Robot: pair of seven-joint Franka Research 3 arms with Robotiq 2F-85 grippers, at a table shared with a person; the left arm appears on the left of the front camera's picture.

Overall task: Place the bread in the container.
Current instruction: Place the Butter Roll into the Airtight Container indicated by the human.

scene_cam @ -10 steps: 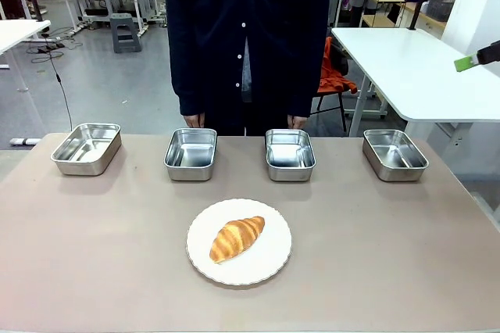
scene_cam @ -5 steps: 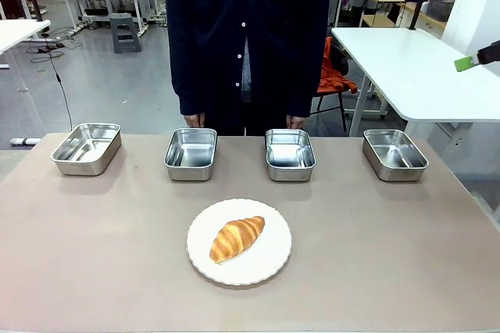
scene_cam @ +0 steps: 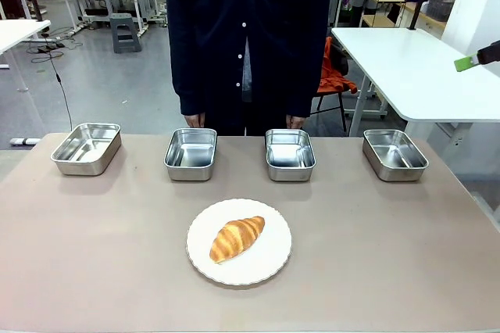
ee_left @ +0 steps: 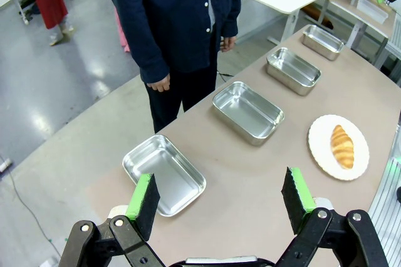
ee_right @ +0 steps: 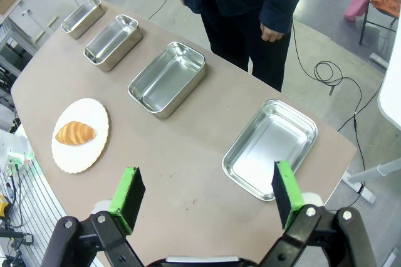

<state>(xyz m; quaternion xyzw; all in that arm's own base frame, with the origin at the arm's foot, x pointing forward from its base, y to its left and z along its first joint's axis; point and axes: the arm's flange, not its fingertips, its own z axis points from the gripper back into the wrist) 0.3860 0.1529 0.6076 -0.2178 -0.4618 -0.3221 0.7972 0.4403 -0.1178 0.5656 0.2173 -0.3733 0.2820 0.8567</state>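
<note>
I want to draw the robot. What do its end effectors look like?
The left end effector and right end effector match: two black jointed fingers with silver bolts, each tipped with a bright green pad.

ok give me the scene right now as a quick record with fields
bread: croissant lying on the white plate, untouched
steel trays: four in a row along the far side of the table, all empty
left gripper: open, raised above the table, holding nothing
right gripper: open, raised above the table, holding nothing
person: standing behind the trays, hands down
</note>
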